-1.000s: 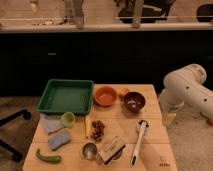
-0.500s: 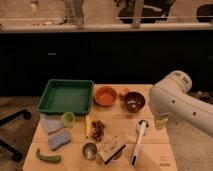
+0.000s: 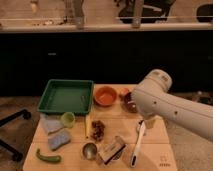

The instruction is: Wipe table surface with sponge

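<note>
No word, label, brand or number can be read anywhere in this view. A short row of dark marks (image 3: 163, 161) sits at the near right corner of the table surface (image 3: 156, 144), too small to make out.
</note>
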Controlling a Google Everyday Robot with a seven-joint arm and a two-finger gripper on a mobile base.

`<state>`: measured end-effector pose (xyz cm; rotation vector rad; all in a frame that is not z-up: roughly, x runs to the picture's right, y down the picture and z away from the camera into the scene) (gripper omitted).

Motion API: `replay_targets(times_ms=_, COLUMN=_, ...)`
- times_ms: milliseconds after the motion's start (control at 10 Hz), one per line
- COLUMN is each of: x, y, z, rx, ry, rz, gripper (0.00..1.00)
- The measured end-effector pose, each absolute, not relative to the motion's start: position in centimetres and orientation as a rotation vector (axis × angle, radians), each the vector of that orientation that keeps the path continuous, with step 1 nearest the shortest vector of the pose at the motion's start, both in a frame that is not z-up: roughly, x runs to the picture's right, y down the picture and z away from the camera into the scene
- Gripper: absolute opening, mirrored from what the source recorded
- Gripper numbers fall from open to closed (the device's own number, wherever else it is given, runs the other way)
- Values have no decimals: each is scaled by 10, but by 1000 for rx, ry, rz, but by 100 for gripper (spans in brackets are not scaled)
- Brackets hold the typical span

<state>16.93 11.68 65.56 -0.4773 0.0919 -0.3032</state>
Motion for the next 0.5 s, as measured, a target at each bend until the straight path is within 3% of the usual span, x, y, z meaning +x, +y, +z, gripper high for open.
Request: replay_targets(times_ms=500, x=103, y=122, z=656, rx=-497, ry=80, rz=-422, gripper=80)
